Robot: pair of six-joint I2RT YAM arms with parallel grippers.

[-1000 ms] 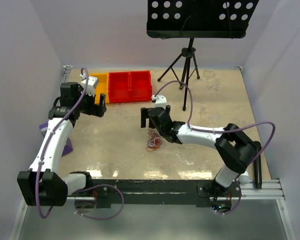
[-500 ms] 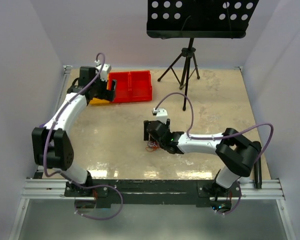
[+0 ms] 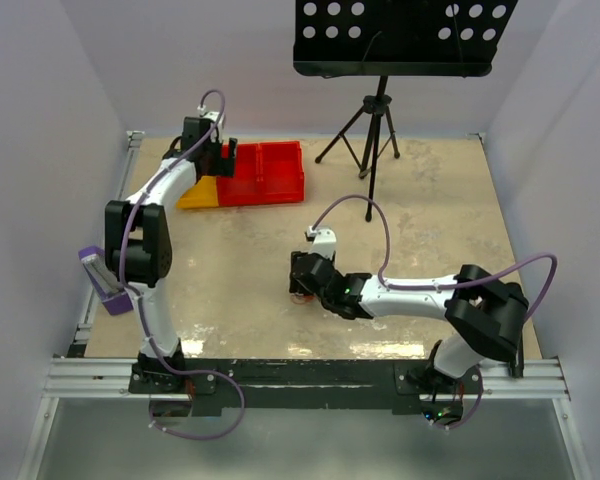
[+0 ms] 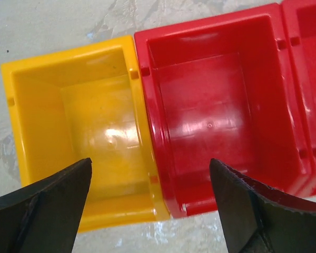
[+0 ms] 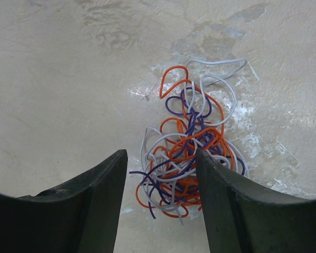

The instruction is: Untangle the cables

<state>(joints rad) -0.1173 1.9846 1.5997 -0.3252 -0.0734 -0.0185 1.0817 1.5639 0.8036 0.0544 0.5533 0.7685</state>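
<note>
The cables (image 5: 189, 153) are a small tangle of thin orange, white and purple wires lying on the tabletop. My right gripper (image 5: 160, 154) hangs low over them, jaws partly apart. The near part of the tangle sits between the fingers, close against the right finger, and nothing is clamped. From the top view the right gripper (image 3: 302, 275) covers most of the cables (image 3: 298, 298). My left gripper (image 4: 150, 163) is wide open above the seam between a yellow bin (image 4: 37, 132) and a red bin (image 4: 221, 105), with nothing held. It shows at the back left as left gripper (image 3: 215, 160).
The yellow bin (image 3: 195, 195) and red bin (image 3: 265, 172) stand side by side at the back left, their insides bare. A black music stand on a tripod (image 3: 375, 130) is at the back. A purple object (image 3: 105, 280) lies at the left edge.
My left arm has swung from the left side to the back, over the bins. My right gripper has come nearer and lower onto the cables, and its jaws have narrowed.
</note>
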